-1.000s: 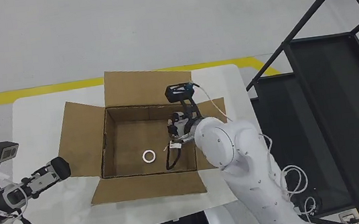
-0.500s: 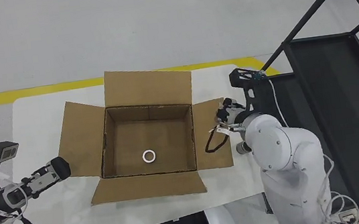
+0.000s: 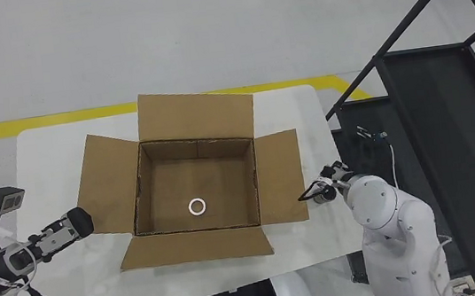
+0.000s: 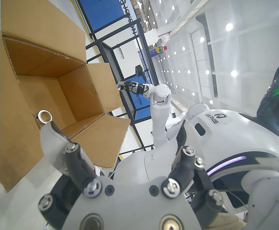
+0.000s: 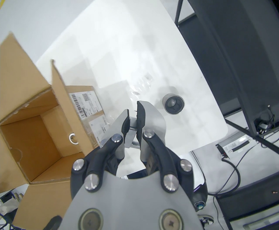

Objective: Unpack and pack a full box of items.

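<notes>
The left gripper [image 3: 73, 223] sits over the near left part of the table [image 3: 51, 157], its forearm level and aimed at the open cardboard box [image 3: 107, 177], jaws spread wide. At the table's right edge the right gripper [image 3: 324, 184], arm folded close, has its jaws pinched on a small silver-grey thing, just beside a small dark cylinder [image 5: 173, 104]. Farther in, a white ring [image 3: 197, 206] lies on the box floor.

Bright ceiling lights [image 4: 234, 73] glare; the table [image 5: 130, 50] seems washed out.
</notes>
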